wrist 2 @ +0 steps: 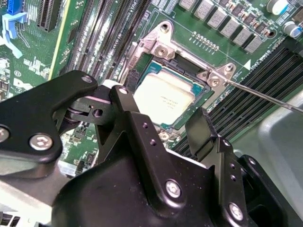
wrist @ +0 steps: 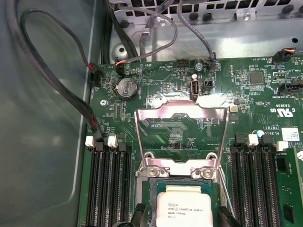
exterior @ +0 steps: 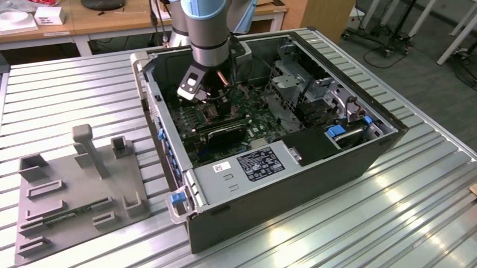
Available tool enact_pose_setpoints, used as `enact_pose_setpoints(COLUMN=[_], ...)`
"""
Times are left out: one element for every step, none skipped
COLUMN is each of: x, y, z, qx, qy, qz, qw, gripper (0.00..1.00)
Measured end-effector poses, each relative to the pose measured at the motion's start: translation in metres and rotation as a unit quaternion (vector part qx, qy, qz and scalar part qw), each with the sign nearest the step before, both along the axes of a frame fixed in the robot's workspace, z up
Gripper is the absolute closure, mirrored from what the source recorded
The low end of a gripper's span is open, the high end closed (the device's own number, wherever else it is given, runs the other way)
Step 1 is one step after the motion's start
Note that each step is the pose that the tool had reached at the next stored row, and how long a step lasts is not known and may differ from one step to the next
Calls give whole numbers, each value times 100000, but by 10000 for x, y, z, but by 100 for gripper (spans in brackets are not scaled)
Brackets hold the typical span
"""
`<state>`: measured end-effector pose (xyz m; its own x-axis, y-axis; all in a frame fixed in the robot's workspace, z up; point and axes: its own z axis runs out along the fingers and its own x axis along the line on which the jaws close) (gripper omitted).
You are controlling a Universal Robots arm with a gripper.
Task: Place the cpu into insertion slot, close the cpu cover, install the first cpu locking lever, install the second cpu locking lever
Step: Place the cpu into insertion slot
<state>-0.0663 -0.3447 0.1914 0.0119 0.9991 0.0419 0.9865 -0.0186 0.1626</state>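
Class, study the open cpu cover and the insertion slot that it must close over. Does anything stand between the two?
Yes. The cpu cover stands swung open. The gripper hangs over the insertion slot, its fingers either side of the cpu lying in it. It probably blocks the cover's way down.

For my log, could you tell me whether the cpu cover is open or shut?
Open: the cpu cover is hinged back, leaving the cpu uncovered in the insertion slot.

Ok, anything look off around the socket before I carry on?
Nothing stands out. The cpu sits square in the insertion slot, with no visible damage. The cpu cover is swung open beyond it, and one thin lever rod sticks out free to the side; neither looks bent.
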Motion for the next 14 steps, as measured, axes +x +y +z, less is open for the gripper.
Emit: enact_pose_setpoints(x=[0, 0, 0, 0, 0, 0, 0, 0, 1, 1, 0, 0, 0, 0], y=[0, 0, 0, 1, 1, 2, 3, 3, 5, 7, 14, 25, 37, 46], z=[-1, -4, -8, -12, -18, -22, -23, -23, -23, -24, -24, -24, -24, -24], qx=[-6, -1, 6, 8, 4, 1, -7, -7, -5, -6, -2, -2, 10, -3], qy=[12, 22, 43, 82, 141, 211, 237, 242, 242, 242, 239, 241, 234, 236], qz=[1, -6, -4, -3, 1, -1, -1, 2, 5, 1, -4, -5, -2, -2], qw=[100000, 100000, 100000, 100000, 100000, 100000, 100000, 100000, 100000, 100000, 100000, 100000, 100000, 100000], gripper=[32, 32, 32, 32, 32, 32, 32, 32, 32, 32, 32, 32, 32, 32])
